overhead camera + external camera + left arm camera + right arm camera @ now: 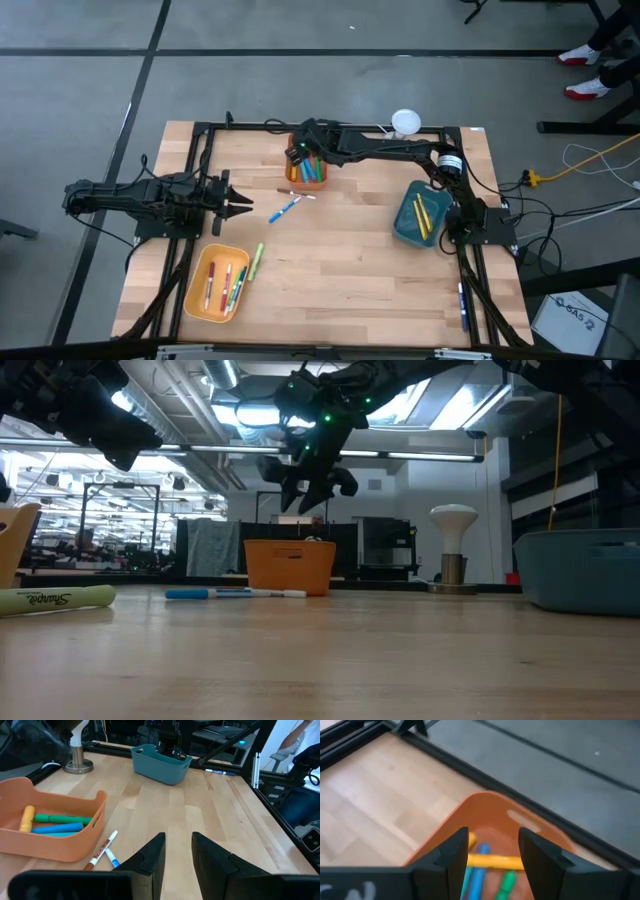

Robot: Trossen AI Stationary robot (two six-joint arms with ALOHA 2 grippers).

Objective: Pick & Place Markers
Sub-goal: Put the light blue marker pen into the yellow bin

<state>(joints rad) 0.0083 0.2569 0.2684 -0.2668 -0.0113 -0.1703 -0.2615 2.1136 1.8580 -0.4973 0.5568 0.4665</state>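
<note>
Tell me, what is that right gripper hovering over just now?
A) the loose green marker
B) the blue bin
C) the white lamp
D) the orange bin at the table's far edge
D: the right gripper hangs above the orange bin, whose markers show between its open fingers.

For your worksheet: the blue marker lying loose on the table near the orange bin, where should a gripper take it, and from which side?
Grip the blue marker mid-barrel, coming straight down from above. It lies flat on the table with space on both sides, so fingers should probably straddle its narrow width.
</note>
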